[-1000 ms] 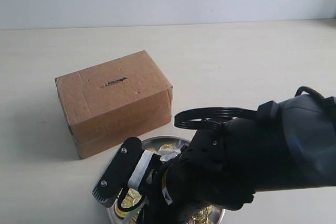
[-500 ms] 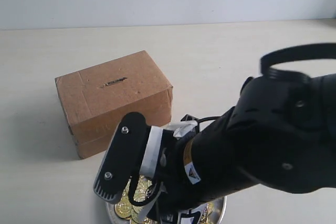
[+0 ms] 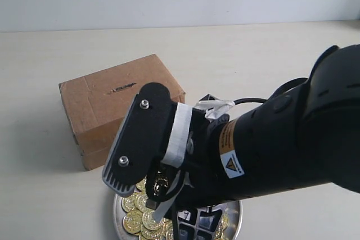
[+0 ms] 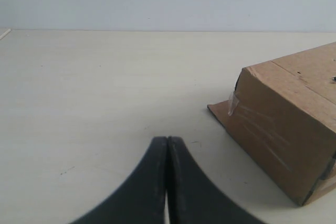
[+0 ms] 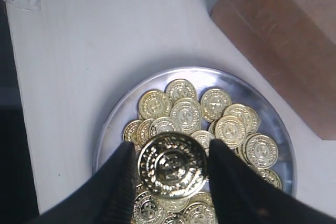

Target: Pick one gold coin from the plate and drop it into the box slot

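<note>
The right gripper [image 5: 172, 174] clamps 1 gold coin [image 5: 172, 165] between its fingers, raised above the plate [image 5: 107, 135] and the heap of coins [image 5: 186, 111] in it. The plate lies close to a table [image 4: 79, 103] edge. The box [image 3: 112, 111] stands just beside it, farther in, with the slot [image 3: 122, 88] on top. The left gripper [image 4: 167, 182], fingers pressed together and empty, hangs near the box.

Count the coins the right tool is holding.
1: a gold coin pinched in the right tool, over the plate; another stuck behind it could be hidden.
</note>
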{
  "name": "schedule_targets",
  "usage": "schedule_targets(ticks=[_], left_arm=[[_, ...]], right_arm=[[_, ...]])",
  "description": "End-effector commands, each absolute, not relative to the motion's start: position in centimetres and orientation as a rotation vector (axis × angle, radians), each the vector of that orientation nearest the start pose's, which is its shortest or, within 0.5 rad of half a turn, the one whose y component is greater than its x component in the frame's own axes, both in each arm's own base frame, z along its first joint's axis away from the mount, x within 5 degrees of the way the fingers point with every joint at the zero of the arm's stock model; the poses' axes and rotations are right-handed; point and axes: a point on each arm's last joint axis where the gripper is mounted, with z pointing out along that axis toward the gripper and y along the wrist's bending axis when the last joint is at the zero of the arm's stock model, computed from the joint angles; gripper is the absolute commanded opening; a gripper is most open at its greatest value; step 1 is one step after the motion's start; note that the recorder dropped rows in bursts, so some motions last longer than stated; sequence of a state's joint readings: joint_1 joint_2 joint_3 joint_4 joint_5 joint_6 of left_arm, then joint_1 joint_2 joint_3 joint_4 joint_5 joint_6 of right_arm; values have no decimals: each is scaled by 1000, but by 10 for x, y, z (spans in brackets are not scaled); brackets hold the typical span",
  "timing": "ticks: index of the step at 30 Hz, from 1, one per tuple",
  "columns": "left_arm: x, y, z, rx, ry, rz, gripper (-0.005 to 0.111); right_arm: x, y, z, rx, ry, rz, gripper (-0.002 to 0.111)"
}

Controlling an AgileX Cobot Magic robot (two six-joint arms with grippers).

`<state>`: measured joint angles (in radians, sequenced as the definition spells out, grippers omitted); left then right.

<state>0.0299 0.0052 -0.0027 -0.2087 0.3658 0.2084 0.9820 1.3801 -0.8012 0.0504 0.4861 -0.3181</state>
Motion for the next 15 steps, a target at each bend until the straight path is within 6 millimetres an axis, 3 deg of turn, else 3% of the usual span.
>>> schedule_targets(ticks=[1,10,12,15], left_arm=[[53,-6,182,32,1832,-49,0],[55,-4,187,21,1772,-29,0],[56,-9,195,-354,1665,-445,0],[56,-11,199,-524,1599,-649,0]], right_arm=[[148,223,237,-1508,2050,302,24],[148,223,236,-1507,2062,305,24],[148,223,236,-1498,2069,309,24],[148,223,236,-1498,2069,309,24]])
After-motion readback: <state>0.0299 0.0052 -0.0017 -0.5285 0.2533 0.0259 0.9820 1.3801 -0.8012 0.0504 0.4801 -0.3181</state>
